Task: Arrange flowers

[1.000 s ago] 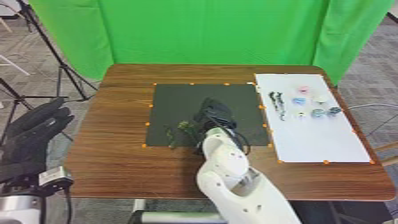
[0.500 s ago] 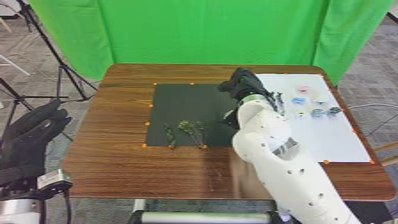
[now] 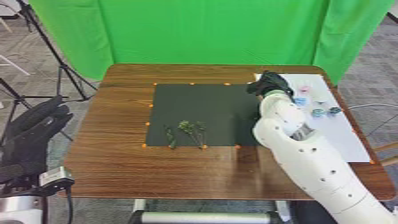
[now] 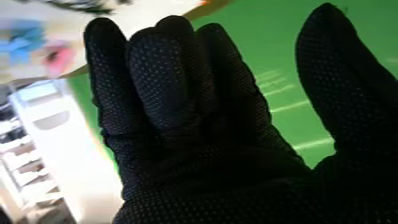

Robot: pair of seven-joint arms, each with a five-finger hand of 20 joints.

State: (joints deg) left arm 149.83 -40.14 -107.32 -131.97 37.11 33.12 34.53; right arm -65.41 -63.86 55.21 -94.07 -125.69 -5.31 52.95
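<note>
The small pink flower (image 3: 305, 90) lies on the white rectangular sheet (image 3: 333, 142), just to the right of the black-gloved right hand (image 3: 269, 84) and a little nearer the robot; pale blue (image 3: 300, 101) and grey-teal (image 3: 334, 110) blooms lie beyond it on the same side, nearer the robot again; so the right hand is by far the nearer one, and a reach for any of these blooms probably calls for a shift rightward and back. The hand is over the sheet's far left corner, fingers partly curled and thumb well apart, nothing held; the right wrist view adds a dark green leafy sprig (image 4: 87, 6) on the white surface, near the blue and pink blooms; its long axis I cannot tell, since the edge cuts it off. Outward, green stems (image 3: 186, 126) lie on the black square mat (image 3: 200, 102), roughly pointing away from the robot; the black-gloved left hand (image 3: 34, 125), fingers extended, is beside the brown wooden table (image 3: 133, 172), well apart from the flowers.
</note>
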